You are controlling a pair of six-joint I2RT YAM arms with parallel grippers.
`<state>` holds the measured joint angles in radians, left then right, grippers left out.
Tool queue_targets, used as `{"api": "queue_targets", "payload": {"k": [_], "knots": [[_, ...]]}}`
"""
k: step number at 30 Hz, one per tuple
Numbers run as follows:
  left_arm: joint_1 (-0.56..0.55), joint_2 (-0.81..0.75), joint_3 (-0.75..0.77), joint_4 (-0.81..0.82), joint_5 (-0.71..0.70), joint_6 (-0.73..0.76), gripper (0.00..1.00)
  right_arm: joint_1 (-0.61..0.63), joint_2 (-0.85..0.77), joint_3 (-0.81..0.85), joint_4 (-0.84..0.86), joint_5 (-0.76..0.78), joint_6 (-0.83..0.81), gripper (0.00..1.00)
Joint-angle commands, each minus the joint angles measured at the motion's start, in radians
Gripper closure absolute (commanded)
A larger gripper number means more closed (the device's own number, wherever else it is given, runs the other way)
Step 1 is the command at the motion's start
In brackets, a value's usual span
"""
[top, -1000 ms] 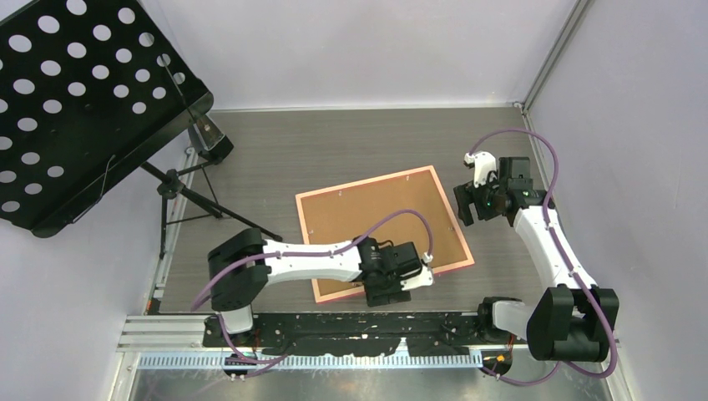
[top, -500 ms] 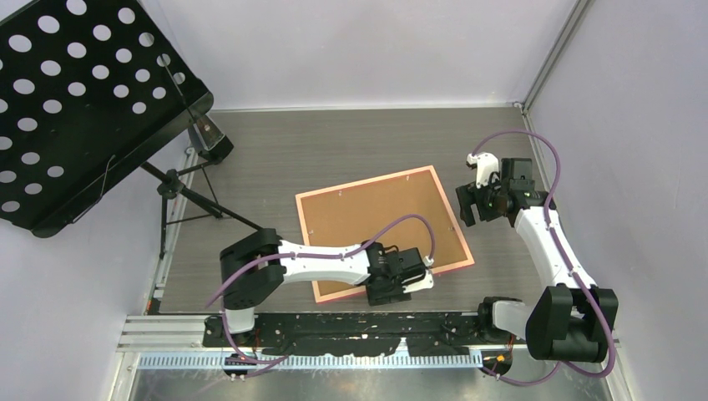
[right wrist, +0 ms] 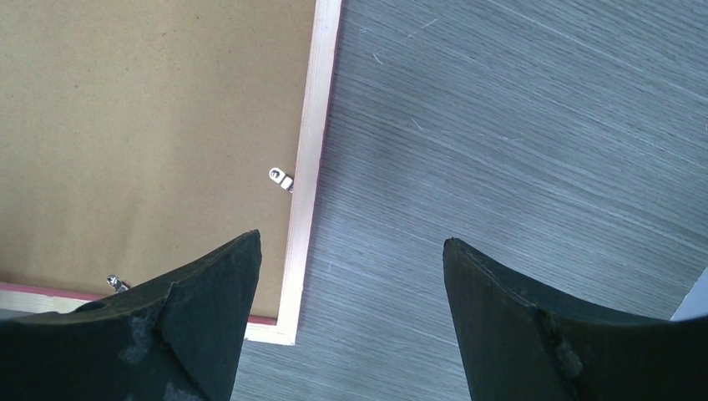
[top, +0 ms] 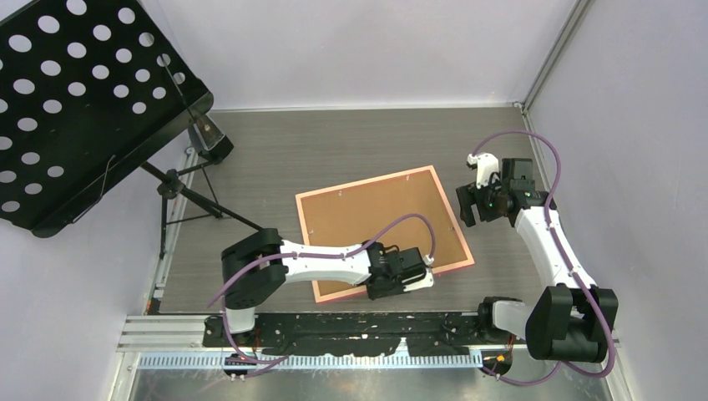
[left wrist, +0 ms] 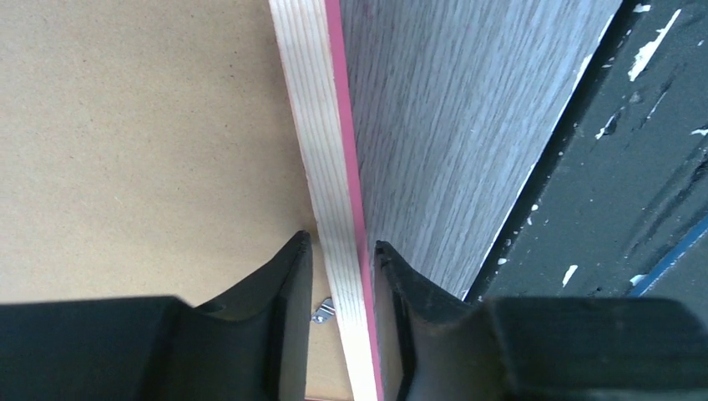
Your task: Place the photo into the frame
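Observation:
The frame (top: pixel 384 225) lies back-up on the grey table, its brown board facing up inside the thin pink-orange rim. My left gripper (top: pixel 399 288) is down at the frame's near edge. In the left wrist view its jaws straddle the pale wooden rail (left wrist: pixel 326 125) of the frame, and my left gripper (left wrist: pixel 342 246) stands narrowly open with a slim gap on each side. My right gripper (top: pixel 466 207) hovers wide open just beyond the frame's right edge; its wrist view shows the frame's rail (right wrist: pixel 313 150) near the left finger of my right gripper (right wrist: pixel 351 242). The photo is out of view.
A black perforated music stand (top: pixel 75 92) on tripod legs (top: pixel 192 205) fills the far left. Small metal clips (right wrist: pixel 281 178) hold the backing board (left wrist: pixel 125 125); another clip (left wrist: pixel 323 310) sits between my left fingers. A black mounting rail (top: pixel 351 322) runs along the table's near edge.
My left gripper's jaws have narrowed around the frame's near rail and the left arm has shifted slightly rightward. The right arm has barely moved.

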<state>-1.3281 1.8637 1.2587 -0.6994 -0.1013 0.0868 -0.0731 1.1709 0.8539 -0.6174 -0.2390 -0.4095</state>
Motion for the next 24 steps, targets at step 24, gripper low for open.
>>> {"api": "queue_targets", "payload": {"k": [24], "knots": [[0.120, -0.029, 0.074, -0.052, 0.235, 0.025, 1.00, -0.068, -0.203, -0.081, -0.200, -0.331, -0.456, 0.14]]}}
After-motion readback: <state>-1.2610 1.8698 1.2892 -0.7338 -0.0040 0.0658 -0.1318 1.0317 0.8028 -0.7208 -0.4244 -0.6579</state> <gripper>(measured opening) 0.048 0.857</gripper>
